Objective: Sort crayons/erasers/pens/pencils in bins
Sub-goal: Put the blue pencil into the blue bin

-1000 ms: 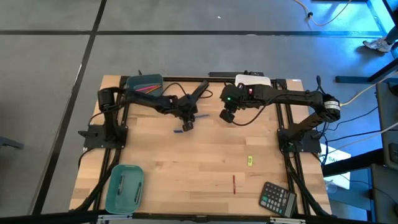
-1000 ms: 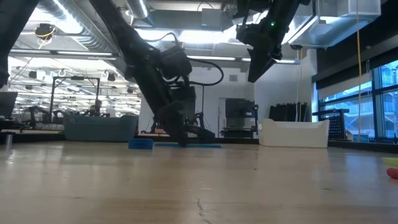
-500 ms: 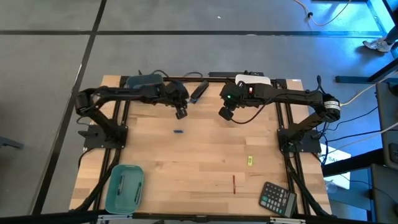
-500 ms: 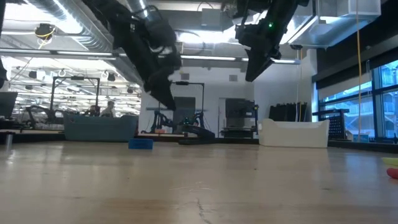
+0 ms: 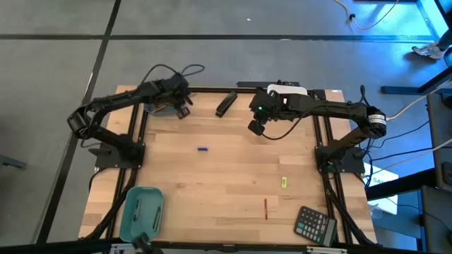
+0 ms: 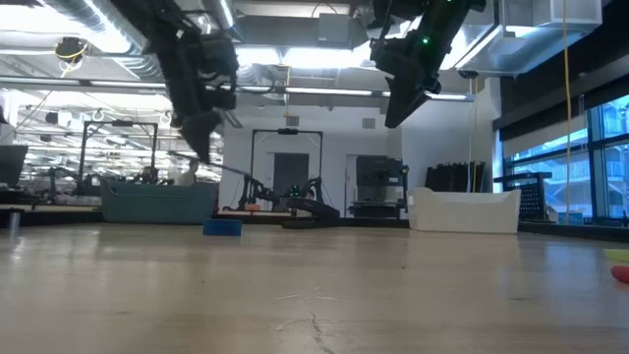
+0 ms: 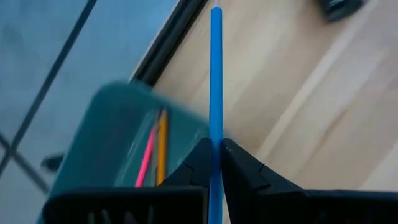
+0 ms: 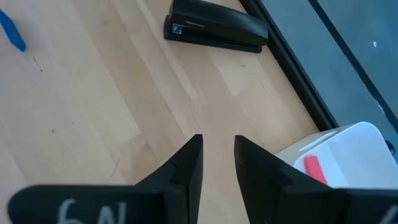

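Observation:
My left gripper (image 5: 182, 111) (image 7: 215, 152) hangs at the far left of the table, shut on a bright blue pencil (image 7: 216, 74). Beside and below it stands the blue-grey bin (image 7: 112, 143), with a pink-red pencil (image 7: 148, 155) and an orange pencil (image 7: 161, 146) lying in it. My right gripper (image 5: 254, 128) (image 8: 217, 155) is raised over the far middle, open with nothing between its fingers. Behind it, a red eraser (image 8: 316, 169) lies in the white bin (image 5: 286, 90) (image 8: 354, 146). My left gripper pinches the blue pencil's shaft (image 7: 215, 132) between its two fingertips. The fingers slant down. A long stretch of the pencil sticks out past the fingertips. The pencil is lifted clear of the table, next to the blue-grey bin's rim.
A black stapler (image 5: 226, 104) (image 8: 214, 28) lies at the far edge between the arms. A small blue piece (image 5: 203, 149) (image 8: 12, 31) lies on the boards. Near the front are a teal bin (image 5: 141, 212), a yellow-green bit (image 5: 284, 182), a thin red pen (image 5: 265, 208) and a calculator (image 5: 315, 224).
My left gripper has picked the blue pencil up off the table's middle. It has risen and swung toward the far left corner, tipping as it went, and now holds the pencil by the blue-grey bin. The small blue piece has stayed on the boards.

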You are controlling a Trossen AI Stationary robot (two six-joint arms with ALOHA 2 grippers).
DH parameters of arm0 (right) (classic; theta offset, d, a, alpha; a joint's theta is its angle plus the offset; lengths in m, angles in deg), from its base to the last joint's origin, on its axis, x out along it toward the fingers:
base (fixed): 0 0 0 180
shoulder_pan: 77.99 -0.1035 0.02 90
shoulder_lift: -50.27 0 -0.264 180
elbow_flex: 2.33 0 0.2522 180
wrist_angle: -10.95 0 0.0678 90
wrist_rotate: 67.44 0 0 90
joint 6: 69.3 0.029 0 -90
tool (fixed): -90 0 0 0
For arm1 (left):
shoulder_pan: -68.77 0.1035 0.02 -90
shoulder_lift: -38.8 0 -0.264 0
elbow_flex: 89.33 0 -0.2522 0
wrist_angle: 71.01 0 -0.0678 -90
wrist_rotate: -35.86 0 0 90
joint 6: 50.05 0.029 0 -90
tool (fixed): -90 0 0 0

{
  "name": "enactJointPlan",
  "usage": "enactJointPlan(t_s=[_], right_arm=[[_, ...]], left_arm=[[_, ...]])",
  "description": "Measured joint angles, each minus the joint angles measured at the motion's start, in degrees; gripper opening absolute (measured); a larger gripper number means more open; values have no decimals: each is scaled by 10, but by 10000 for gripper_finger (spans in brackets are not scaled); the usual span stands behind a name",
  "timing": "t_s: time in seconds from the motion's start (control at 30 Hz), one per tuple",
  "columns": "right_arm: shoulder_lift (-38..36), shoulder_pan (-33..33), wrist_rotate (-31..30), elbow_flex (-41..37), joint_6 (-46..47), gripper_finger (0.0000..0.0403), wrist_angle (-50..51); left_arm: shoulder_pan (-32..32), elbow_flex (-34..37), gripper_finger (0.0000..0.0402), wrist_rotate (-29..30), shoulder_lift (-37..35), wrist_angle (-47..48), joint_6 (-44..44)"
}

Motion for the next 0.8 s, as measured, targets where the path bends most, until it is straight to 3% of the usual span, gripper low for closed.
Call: enactJointPlan(t_s=[0.47, 0.8], right_arm=[[0, 19, 1, 0, -22, 94, -4], [0, 41, 10, 0, -40, 94, -20]], left_arm=[[149, 15, 16, -3, 0, 28, 42], [201, 48, 31, -4, 0, 26, 40]])
